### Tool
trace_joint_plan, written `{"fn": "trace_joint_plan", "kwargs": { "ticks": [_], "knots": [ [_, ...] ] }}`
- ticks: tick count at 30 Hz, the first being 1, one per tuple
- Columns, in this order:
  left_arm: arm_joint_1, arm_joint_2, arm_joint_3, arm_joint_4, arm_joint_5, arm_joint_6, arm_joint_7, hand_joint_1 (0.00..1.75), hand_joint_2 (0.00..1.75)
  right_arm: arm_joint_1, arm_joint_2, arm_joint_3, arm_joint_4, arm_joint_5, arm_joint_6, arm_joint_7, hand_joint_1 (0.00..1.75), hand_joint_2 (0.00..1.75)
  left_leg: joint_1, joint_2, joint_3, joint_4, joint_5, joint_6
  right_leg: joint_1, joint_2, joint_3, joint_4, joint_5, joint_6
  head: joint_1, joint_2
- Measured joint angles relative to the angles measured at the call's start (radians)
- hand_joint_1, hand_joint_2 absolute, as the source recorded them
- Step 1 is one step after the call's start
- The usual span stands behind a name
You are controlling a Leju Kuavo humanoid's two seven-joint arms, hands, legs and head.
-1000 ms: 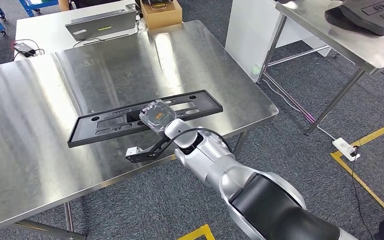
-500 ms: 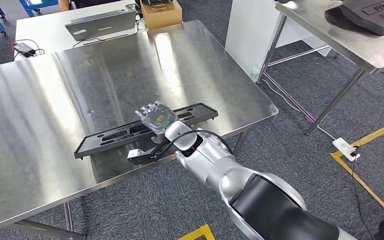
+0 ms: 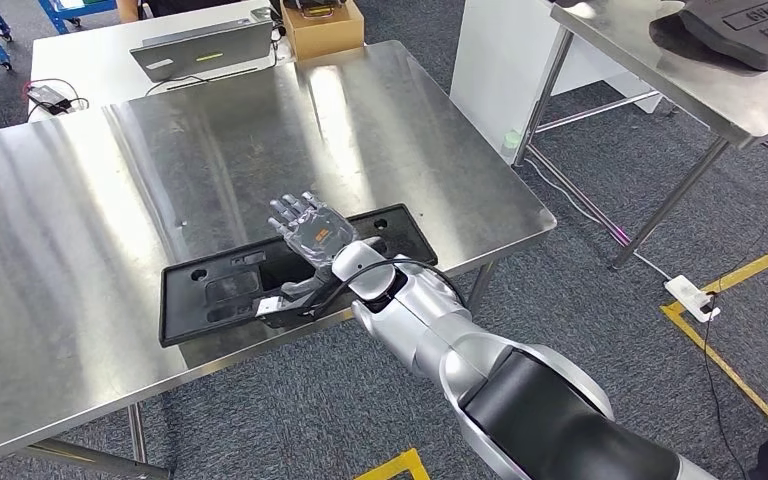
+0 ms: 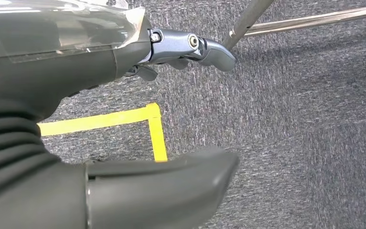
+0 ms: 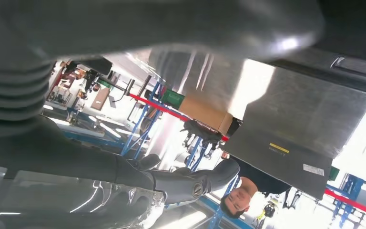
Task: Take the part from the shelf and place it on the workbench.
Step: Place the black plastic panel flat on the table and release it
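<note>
Our right hand [image 3: 310, 228], fingers spread and holding nothing, hovers over the long flat black plastic part [image 3: 222, 289], whose length runs crosswise beneath it on the steel workbench [image 3: 70, 200].

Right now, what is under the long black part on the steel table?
The black part lies flat on the steel workbench, near its front edge. The right hand sits over its middle with fingers spread, hiding that stretch. Whether anything lies beneath the part cannot be seen.
</note>
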Motion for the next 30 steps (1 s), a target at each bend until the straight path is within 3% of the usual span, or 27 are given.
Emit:
{"fn": "trace_joint_plan", "kwargs": {
  "ticks": [13,19,23,30],
  "knots": [
    [0.008,0.000,0.013,0.000,-0.011,-0.005,-0.017,0.00,0.00,0.000,-0.001,-0.035,-0.003,-0.007,-0.034,-0.015,0.00,0.00,0.000,0.000,0.000,0.000,0.000,0.000,0.000,0.000,0.000,0.000,0.000,0.000,0.000,0.000],
    [0.016,0.000,0.025,0.000,-0.020,-0.014,-0.028,0.00,0.00,0.010,-0.011,-0.173,-0.094,-0.165,-0.172,-0.112,0.00,0.00,0.000,0.000,0.000,0.000,0.000,0.000,0.000,0.000,0.000,0.000,0.000,0.000,0.000,0.000],
    [0.029,-0.001,0.045,0.000,-0.019,-0.018,-0.030,0.00,0.00,0.105,-0.028,-0.294,-0.377,-0.380,-0.224,-0.208,0.00,0.00,0.000,-0.001,0.000,0.000,0.000,0.000,0.000,-0.001,0.000,0.000,0.000,0.000,0.000,0.000],
    [0.068,-0.002,0.090,0.000,-0.011,-0.010,-0.054,0.00,0.00,0.510,-0.143,-0.366,-1.092,-0.734,-0.312,-0.337,0.00,0.00,-0.001,-0.007,0.004,0.000,-0.007,-0.001,0.000,-0.007,0.003,-0.002,-0.008,0.002,0.000,0.000]
  ]
}}
